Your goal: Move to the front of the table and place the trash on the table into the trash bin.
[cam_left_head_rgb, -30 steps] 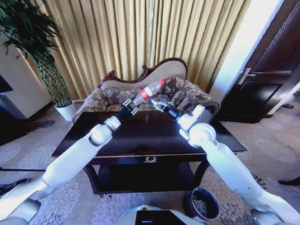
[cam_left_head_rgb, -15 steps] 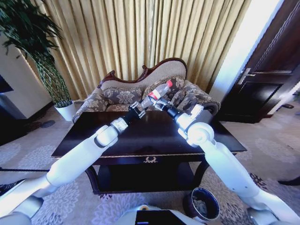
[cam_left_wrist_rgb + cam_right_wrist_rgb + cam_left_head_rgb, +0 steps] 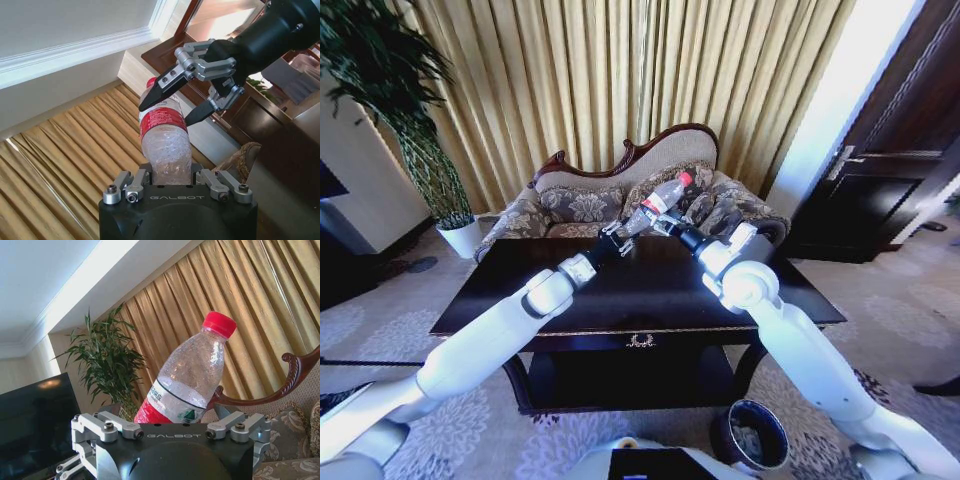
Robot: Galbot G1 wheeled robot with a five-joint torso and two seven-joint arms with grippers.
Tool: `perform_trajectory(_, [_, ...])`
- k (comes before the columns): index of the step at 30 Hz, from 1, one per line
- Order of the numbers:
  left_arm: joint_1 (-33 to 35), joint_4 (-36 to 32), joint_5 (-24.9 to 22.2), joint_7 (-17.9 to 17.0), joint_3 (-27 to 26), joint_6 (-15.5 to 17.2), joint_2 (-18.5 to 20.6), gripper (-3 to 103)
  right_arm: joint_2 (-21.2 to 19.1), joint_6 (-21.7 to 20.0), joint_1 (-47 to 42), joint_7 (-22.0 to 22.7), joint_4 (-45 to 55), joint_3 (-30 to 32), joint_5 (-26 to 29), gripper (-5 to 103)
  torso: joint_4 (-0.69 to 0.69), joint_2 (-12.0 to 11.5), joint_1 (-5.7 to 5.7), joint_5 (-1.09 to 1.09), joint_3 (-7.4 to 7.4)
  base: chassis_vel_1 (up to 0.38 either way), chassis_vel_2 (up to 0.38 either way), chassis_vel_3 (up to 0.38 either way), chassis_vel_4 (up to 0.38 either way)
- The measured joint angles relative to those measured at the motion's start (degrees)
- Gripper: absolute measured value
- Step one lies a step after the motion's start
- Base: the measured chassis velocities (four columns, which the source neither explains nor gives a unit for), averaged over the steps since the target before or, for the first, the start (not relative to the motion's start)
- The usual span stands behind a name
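The trash in hand is a clear plastic bottle [image 3: 658, 200] with a red label and red cap, held tilted in the air above the far edge of the dark glossy table [image 3: 620, 290]. My left gripper [image 3: 623, 232] is shut on its base. In the left wrist view the bottle [image 3: 165, 135] rises from my left gripper [image 3: 167, 176], and my right gripper [image 3: 167, 114] stands open with a finger on either side of the label. The right wrist view has the bottle [image 3: 192, 375] close in front, cap up. The trash bin [image 3: 772, 415] stands on the carpet by the table's near right leg.
A carved floral sofa [image 3: 580, 200] sits right behind the table, with gold curtains beyond it. A tall plant in a white pot [image 3: 460, 238] stands at the far left. A dark door [image 3: 890, 190] is on the right. Patterned carpet lies around the table.
My left gripper carried the bottle to the right, toward my right gripper, whose fingers now flank it. In the last half second little has moved.
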Motion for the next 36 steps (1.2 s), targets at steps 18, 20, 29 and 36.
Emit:
perform_trajectory(18, [0.0,0.0,0.8,-0.4,2.3,0.8,-1.1,35,0.3,-0.3,-1.3,-1.6,-0.4,2.3,-0.1,101,0.0,0.0,0.0,0.0,0.0,0.0,0.0,0.0,0.0])
perform_trajectory(20, [0.0,0.0,0.9,-0.5,2.4,0.8,-1.2,35,0.3,-0.4,-1.5,-1.6,-0.3,2.4,-0.1,101,0.0,0.0,-0.01,0.0,0.0,0.0,0.0,0.0,0.0])
perform_trajectory(29, [-0.6,-0.1,1.6,-0.4,4.9,0.8,-2.0,35,0.3,-0.4,-2.1,-2.0,-0.1,3.3,-0.1,98,-0.01,0.0,0.0,0.01,0.0,0.0,0.0,0.0,0.0])
perform_trajectory(36, [-0.7,0.1,1.7,-0.3,4.9,0.6,-1.8,34,0.0,-0.4,-2.2,-2.1,-0.1,3.6,-0.1,85,0.0,0.0,0.0,0.0,0.0,0.0,0.0,0.0,0.0])
